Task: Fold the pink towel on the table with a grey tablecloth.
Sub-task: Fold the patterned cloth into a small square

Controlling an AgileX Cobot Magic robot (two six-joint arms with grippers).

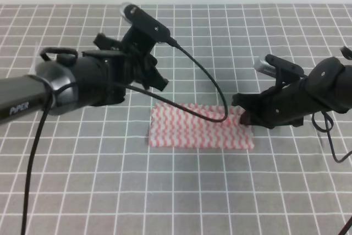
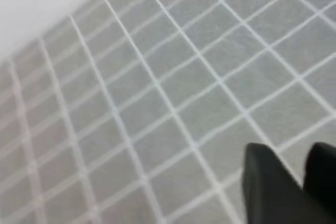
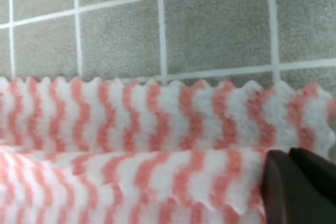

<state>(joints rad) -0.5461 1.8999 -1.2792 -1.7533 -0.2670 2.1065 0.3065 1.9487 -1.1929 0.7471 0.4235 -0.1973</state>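
Pinching the towel (image 1: 201, 126) at its right edge, the right tool (image 1: 245, 115) is readying another fold; the left tool (image 1: 157, 78) is hovering, grip unclear.

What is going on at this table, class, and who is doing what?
Two black robot arms work over a grey grid-patterned tablecloth. The pink-and-white zigzag striped towel lies as a long strip, seemingly already folded once. The right end effector sits at the towel's right end, with a layer overlapping there in the right wrist view; its grip is unclear. The left end effector hangs above the cloth beyond the towel's far left corner, holding nothing visible.
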